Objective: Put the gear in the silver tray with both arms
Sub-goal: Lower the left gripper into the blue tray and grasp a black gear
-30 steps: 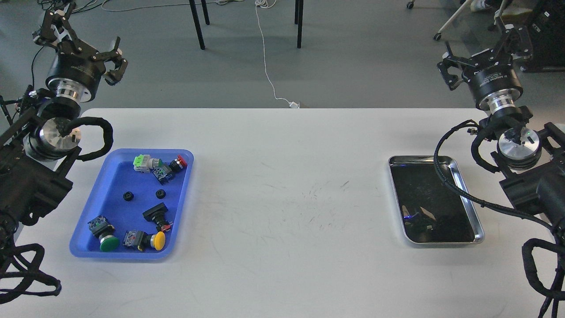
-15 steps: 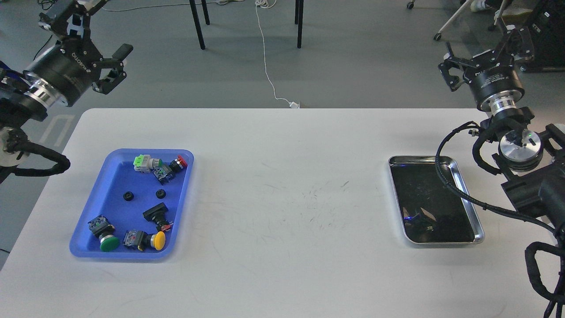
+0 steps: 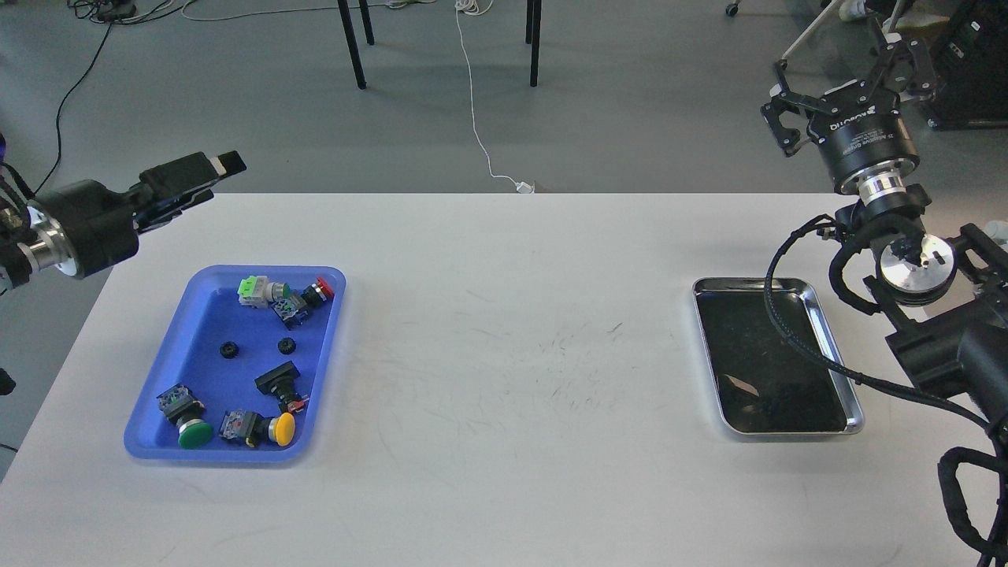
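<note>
Two small black gears (image 3: 229, 350) (image 3: 287, 345) lie in the middle of the blue plastic tray (image 3: 329, 346) at the table's left. The silver tray (image 3: 787, 431) lies at the right, its dark bottom bare, with a black cable of my right arm hanging over it. My left gripper (image 3: 216, 179) hovers at the table's far left corner, above and behind the blue tray, pointing right, fingers wide open and empty. My right gripper (image 3: 839, 75) is raised beyond the table's far right edge, behind the silver tray, open and empty.
The blue tray also holds several push-button switches with green (image 3: 194, 434), yellow (image 3: 284, 428) and red (image 3: 324, 288) caps around the gears. The white table (image 3: 512, 354) lies between the trays. Chair legs and cables are on the floor behind.
My left arm has swung down and turned, so its gripper now hovers high and points right near the table's far left corner. My right gripper has risen slightly and rotated.
</note>
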`<action>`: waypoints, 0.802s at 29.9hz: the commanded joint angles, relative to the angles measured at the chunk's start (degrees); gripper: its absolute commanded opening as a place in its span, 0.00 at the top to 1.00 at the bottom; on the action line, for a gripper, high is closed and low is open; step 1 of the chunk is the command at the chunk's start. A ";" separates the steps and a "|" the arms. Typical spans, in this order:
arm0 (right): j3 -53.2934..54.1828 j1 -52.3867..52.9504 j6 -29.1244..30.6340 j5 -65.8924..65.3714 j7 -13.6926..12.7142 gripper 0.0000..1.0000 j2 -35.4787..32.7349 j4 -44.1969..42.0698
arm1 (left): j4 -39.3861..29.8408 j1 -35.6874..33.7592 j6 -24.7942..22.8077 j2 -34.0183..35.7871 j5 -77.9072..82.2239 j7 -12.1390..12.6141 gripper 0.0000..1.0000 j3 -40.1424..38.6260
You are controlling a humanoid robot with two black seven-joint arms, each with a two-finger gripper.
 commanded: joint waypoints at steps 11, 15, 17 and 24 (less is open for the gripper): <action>0.43 -0.12 -0.01 0.00 0.00 0.00 -1.11 -0.27 | 3.34 0.98 13.00 -2.33 32.96 0.62 0.12 14.63; 0.43 -0.12 -0.01 0.00 0.00 0.00 -1.11 -0.27 | 7.99 1.25 13.00 -4.53 33.14 0.62 0.21 14.80; 0.43 -0.12 -0.01 0.00 0.00 0.00 -1.11 -0.27 | 10.10 1.34 13.00 -5.67 33.14 0.62 0.23 15.76; 0.43 -0.12 -0.01 0.00 0.00 0.00 -1.11 -0.27 | 15.12 1.34 13.70 -9.19 33.14 0.53 0.31 18.40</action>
